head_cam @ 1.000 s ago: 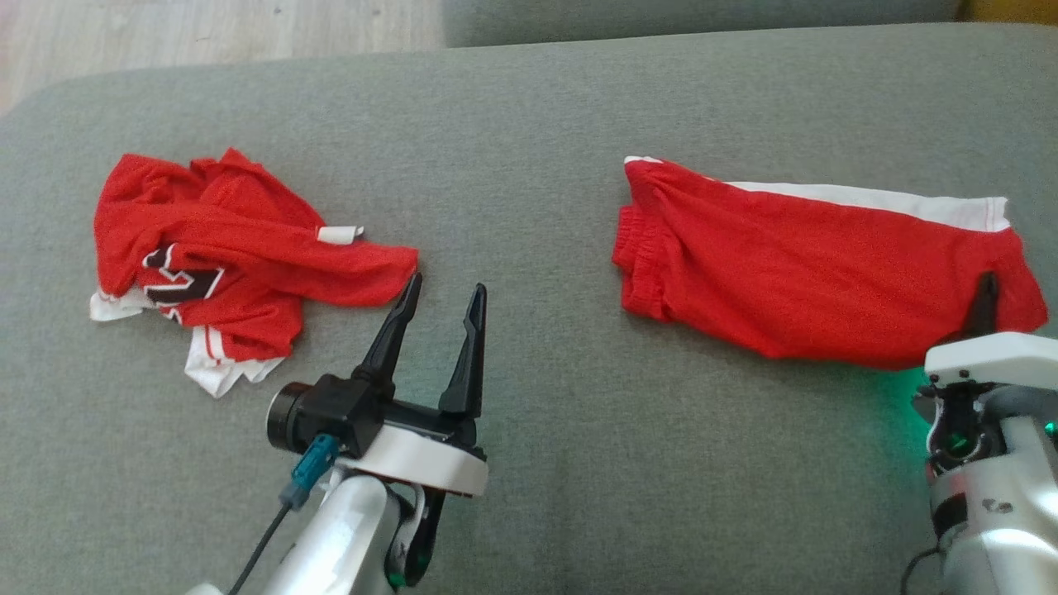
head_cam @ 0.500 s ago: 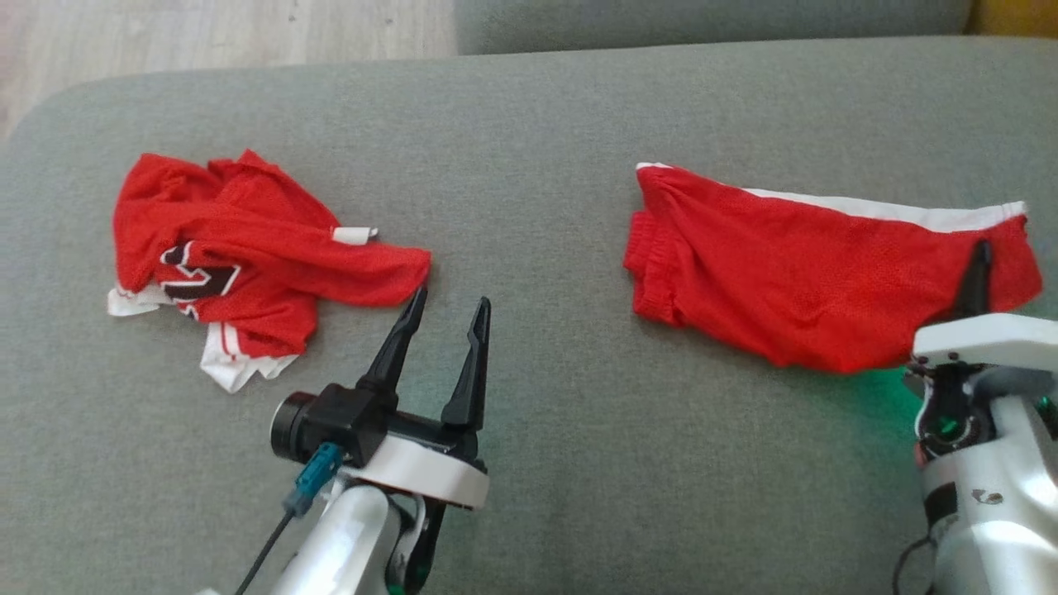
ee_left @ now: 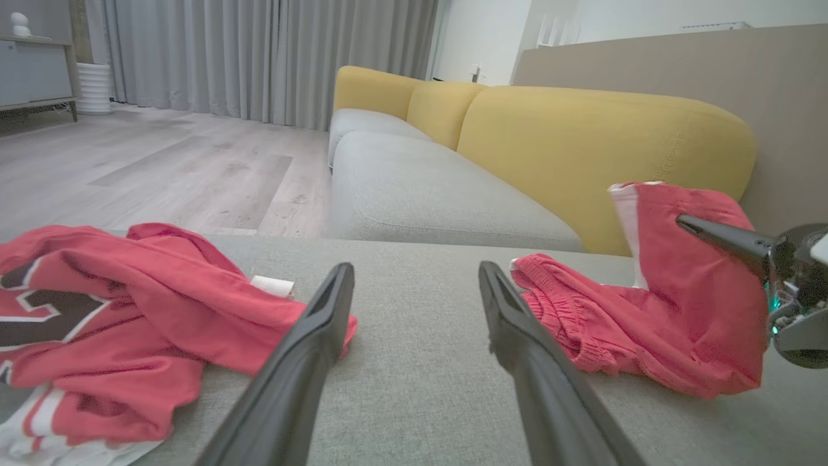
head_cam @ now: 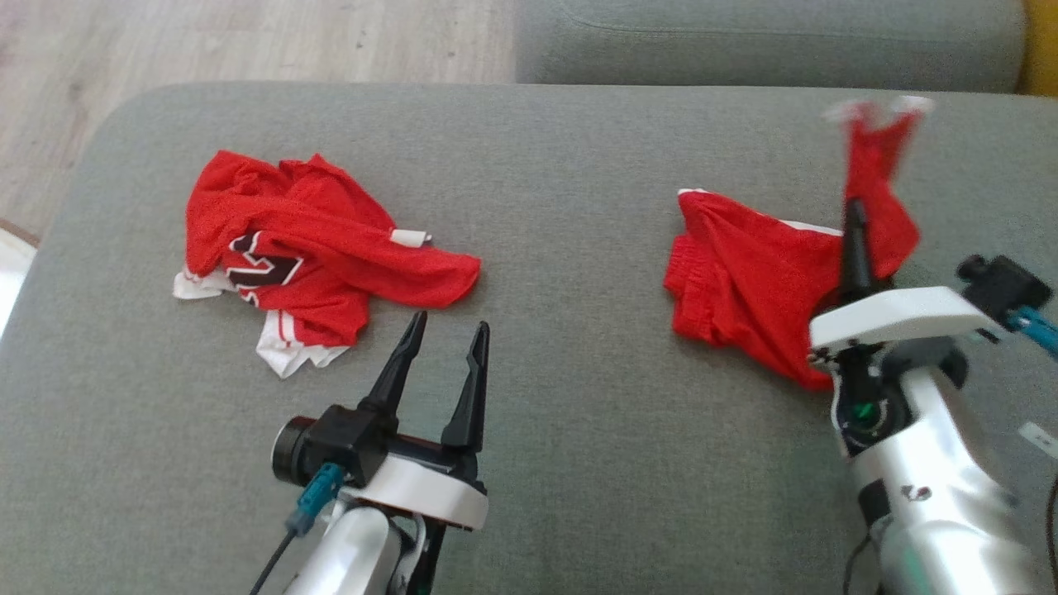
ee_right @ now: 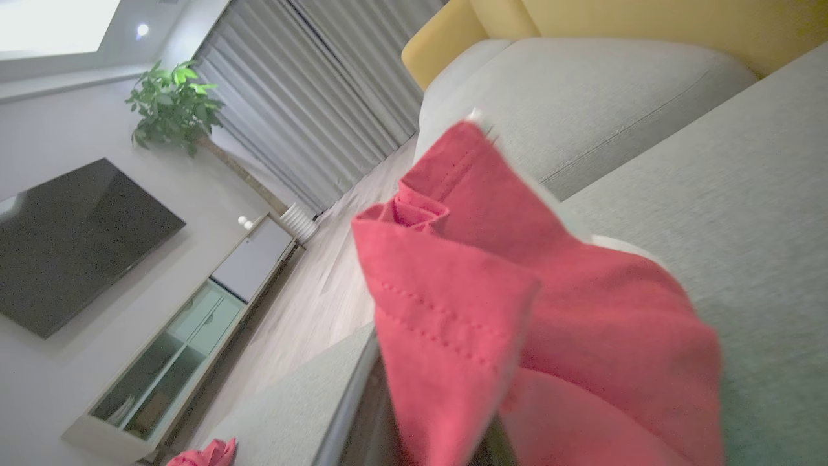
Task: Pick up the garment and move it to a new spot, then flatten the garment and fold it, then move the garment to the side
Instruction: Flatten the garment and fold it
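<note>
Head view: the right end effector point(head_cam: 853, 216) has its fingers pressed together, pinching one leg end of the red shorts point(head_cam: 744, 297) up off the grey cushion point(head_cam: 579, 182) at the right, while the waistband end lies bunched on the cushion. The lifted tip is blurred, so the cloth is probably swinging. With a good length of the leg in the pinch, a quick pull is unlikely to slip it free. The left end effector point(head_cam: 450, 324) hovers with fingers spread and empty, just near of the crumpled red jersey point(head_cam: 314, 256). Nothing pins the waistband, so a fold or drag from here may haul the whole garment along and wrinkle it instead of laying it flat. Left wrist view: the spread fingers frame bare cushion, with the jersey's edge close beside the left one. A reach forward could snag that other garment. To the right the shorts stand up in a loose flap against the yellow sofa back point(ee_left: 601, 142), and the right arm's dark finger lies across them. The flap looks twisted and may land askew. Right wrist view: red cloth drapes over the lower frame and hides this arm's own fingers, so how deep the grip sits cannot be told here. The doubled hem suggests several layers are caught, which could spoil a clean crease.
</note>
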